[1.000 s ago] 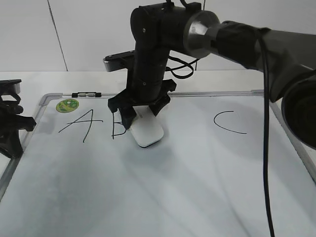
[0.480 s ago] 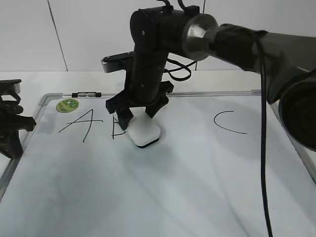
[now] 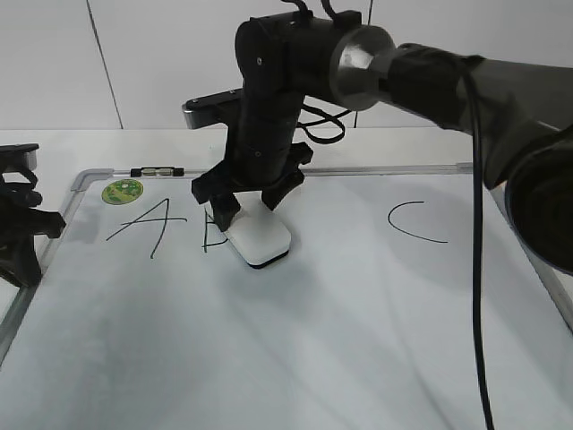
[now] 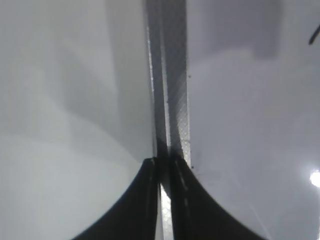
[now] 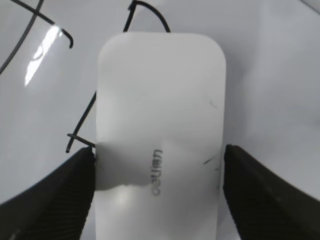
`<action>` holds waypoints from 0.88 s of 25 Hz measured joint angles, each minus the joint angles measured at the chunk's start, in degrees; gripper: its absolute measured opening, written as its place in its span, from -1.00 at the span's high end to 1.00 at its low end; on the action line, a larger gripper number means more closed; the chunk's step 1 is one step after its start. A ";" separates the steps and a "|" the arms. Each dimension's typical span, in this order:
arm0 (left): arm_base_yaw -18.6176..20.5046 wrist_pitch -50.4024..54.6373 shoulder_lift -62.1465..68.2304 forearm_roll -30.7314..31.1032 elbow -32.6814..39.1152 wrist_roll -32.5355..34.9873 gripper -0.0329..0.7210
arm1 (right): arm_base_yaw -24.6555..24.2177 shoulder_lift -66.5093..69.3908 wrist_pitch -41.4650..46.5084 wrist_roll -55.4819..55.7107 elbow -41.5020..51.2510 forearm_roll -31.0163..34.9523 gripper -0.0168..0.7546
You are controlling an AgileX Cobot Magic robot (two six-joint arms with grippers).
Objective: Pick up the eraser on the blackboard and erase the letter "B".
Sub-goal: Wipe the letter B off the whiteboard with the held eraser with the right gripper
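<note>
The blackboard [image 3: 313, 340] lies flat on the table. My right gripper [image 3: 248, 211] reaches across to the board's left half and is shut on the white eraser [image 3: 260, 240], which lies flat on the board over the right part of the letter "B" [image 3: 206, 231]. Only the B's upright stroke and parts of its curves show beside the eraser. In the right wrist view the eraser [image 5: 160, 125] sits between the two fingers [image 5: 159, 165], with strokes of the B [image 5: 82, 125] at its left and top. My left gripper [image 3: 22, 235] is shut and empty at the board's left edge.
The letter "A" [image 3: 148, 224] is left of the B, the letter "C" [image 3: 414, 224] far right. A round green sticker [image 3: 122, 190] and a small clip [image 3: 157, 170] sit at the top-left frame. The left wrist view shows the grey frame [image 4: 172, 100] under the shut fingers [image 4: 165, 162].
The eraser was tilted in the right gripper a second ago. It now lies flat on the board, shifted slightly left toward the B. The left arm has not moved.
</note>
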 joint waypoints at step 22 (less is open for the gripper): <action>0.00 -0.10 0.00 0.00 0.00 0.10 0.83 | 0.26 1.33 -0.32 -1.71 -0.03 -1.57 -0.63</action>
